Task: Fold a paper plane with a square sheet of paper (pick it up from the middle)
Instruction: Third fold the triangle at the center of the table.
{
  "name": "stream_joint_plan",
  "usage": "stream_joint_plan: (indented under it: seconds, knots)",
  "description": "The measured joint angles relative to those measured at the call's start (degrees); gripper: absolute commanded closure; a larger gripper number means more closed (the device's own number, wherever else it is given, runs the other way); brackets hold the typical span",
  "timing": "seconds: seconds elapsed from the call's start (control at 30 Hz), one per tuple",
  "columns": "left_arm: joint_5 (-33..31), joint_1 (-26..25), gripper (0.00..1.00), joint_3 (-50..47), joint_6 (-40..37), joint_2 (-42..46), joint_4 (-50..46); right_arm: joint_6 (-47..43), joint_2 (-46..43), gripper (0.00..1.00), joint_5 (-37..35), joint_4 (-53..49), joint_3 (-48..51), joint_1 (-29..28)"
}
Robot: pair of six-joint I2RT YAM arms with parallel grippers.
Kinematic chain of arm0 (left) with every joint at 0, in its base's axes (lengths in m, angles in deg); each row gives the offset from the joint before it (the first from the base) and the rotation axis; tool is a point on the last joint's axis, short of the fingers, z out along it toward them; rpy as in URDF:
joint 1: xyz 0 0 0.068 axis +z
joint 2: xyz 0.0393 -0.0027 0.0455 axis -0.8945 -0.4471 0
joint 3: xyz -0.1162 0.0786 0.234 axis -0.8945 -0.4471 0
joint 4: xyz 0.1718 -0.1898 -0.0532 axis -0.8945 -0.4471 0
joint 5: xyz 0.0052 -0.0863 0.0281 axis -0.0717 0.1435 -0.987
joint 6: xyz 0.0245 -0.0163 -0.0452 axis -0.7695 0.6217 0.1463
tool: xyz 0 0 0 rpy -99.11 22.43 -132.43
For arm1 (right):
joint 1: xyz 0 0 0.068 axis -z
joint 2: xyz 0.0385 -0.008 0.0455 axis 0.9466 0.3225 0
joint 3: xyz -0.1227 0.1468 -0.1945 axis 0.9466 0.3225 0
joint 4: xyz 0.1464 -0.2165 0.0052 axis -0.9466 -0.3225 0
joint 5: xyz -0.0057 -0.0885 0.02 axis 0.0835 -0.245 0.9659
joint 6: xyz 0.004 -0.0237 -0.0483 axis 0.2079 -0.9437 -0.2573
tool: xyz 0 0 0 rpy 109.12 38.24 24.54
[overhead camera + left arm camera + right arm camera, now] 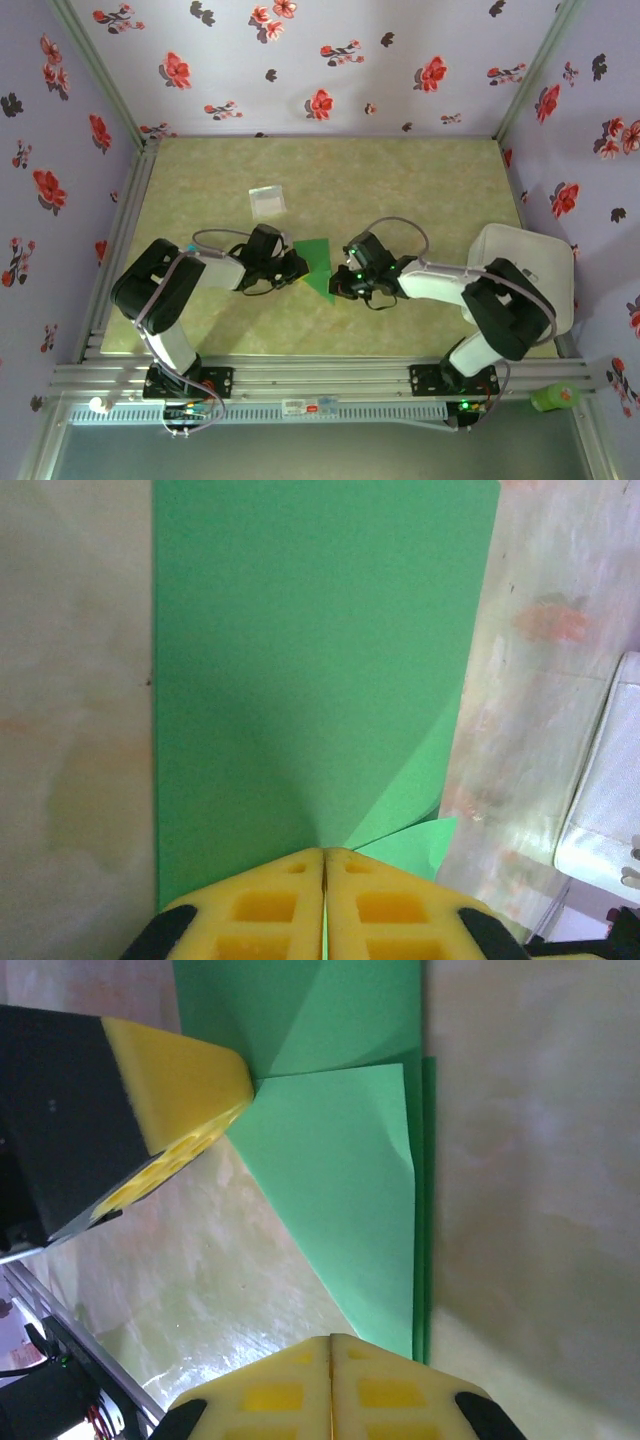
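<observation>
Left claw (299, 268): closed, its yellow foam pads (270, 905) pressed flat together and pinching the near edge of the sheet, by a raised flap.
Pale packet: a small grey-white square packet (267, 202) lies on the worktop (420, 190) behind the left claw, well apart from the work.
Paper: the thin bright green sheet of paper (316, 256) lies mid-worktop between the two claws, partly folded. One long straight edge is doubled, and a slanted flap tapers to a point toward the right claw.
Right claw (339, 283): closed, pads (390, 1395) together at the narrow end of the sheet. I cannot tell whether the tip is pinched or only touched.
White tray: a rounded white plastic tray (535, 262) sits at the right edge, beside the right arm.
Step in hand: likely setting a diagonal crease for the nose.
Doing it well: hold the left pinch firm as an anchor and line the flap's edge up with the doubled edge. Press along the fold from the point outward. Keep the paper flat so it does not slide or buckle.
</observation>
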Motion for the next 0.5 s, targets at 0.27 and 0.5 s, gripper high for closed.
stream_joint_plan:
  seconds: [0.27, 0.5]
  knots:
    - [-0.8, -0.2, 0.90, -0.1, 0.5, 0.2, 0.0, 0.2, 3.6, 0.93, 1.1, 1.7, 1.4, 0.0]
    - [-1.2, -0.4, 0.90, -1.1, 2.8, 0.4, 1.7, -0.2, -3.0, 0.92, -3.1, -3.0, 5.1, 0.0]
